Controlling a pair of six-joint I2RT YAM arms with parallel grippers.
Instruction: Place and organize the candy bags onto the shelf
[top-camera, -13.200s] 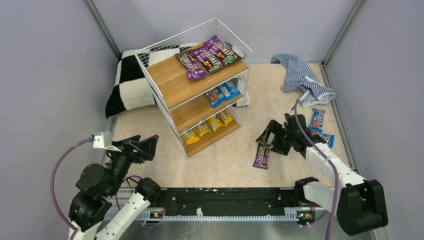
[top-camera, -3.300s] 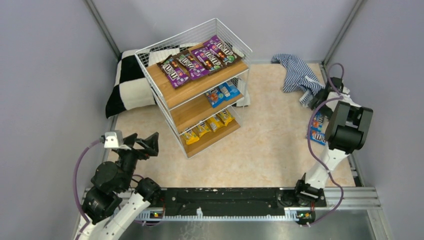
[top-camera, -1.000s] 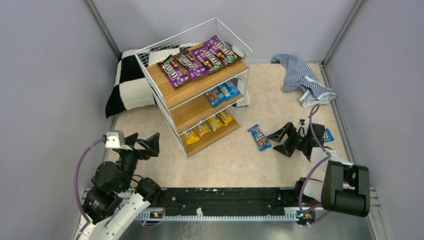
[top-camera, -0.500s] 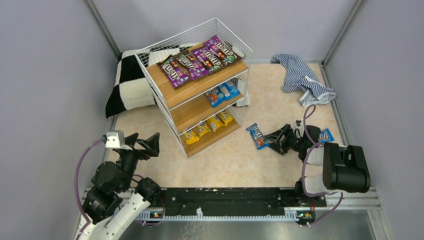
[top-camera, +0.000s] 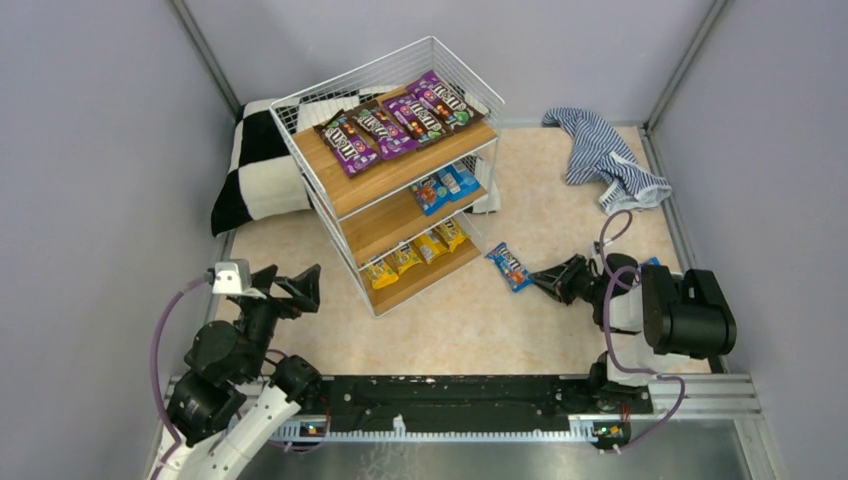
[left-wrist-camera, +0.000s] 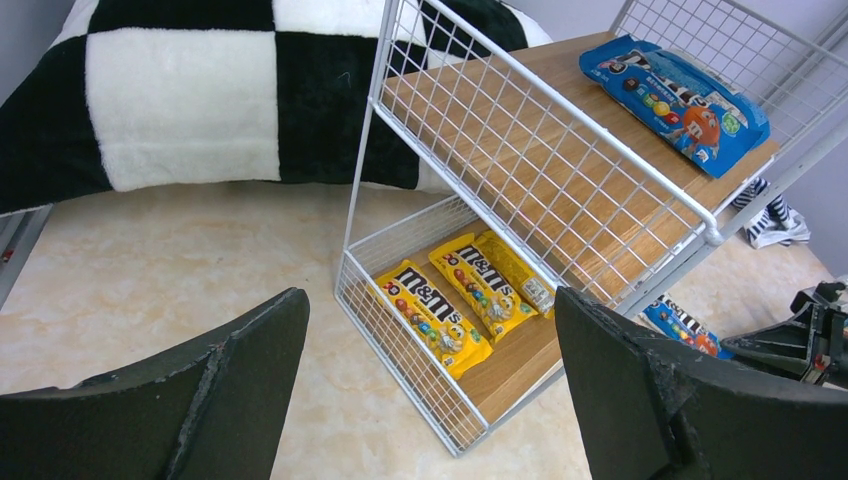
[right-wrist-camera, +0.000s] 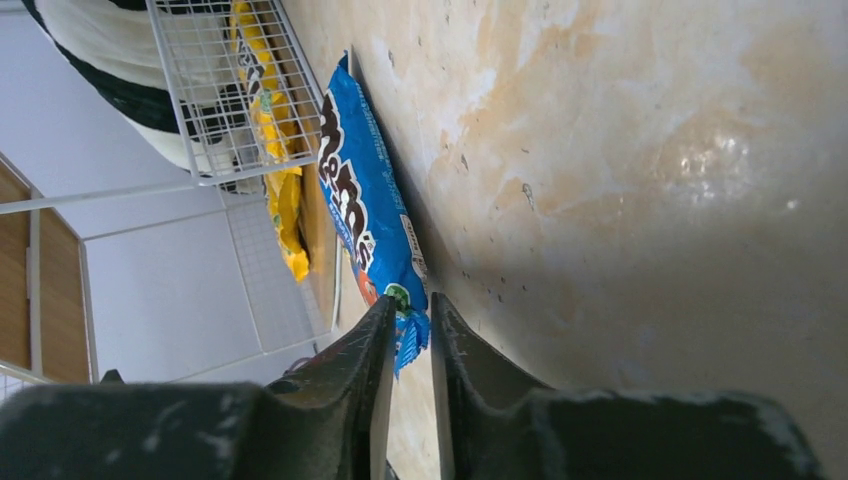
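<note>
— Since a moment ago, our right gripper (top-camera: 541, 277) is closing up on the blue candy bag (top-camera: 510, 266), and the bag is sliding a bit nearer to the shelf (top-camera: 385, 225). From above, we are seeing the bag lying flat on the table (top-camera: 480, 330), just beside the shelf's bottom corner.

— And what is our left gripper (top-camera: 288, 288) doing?

— It is waiting wide open, holding nothing, well apart from the bag. Looking through the left wrist camera, we are seeing yellow candy bags (left-wrist-camera: 440, 305) lying on the bottom board and another blue bag (left-wrist-camera: 675, 90) on the board above them.

— What is the right wrist camera showing us?

— Our two fingers (right-wrist-camera: 480, 390) are squeezing together on only the thin end of the blue candy bag. Most of the bag is sticking out toward the shelf.

— That is worrying us a little. We are holding such a tiny bit, and the bag is shiny, so we think it could be slipping out while we are lifting. It could also be drooping and bumping the wire front, or pushing the other blue bag out of place.
</note>
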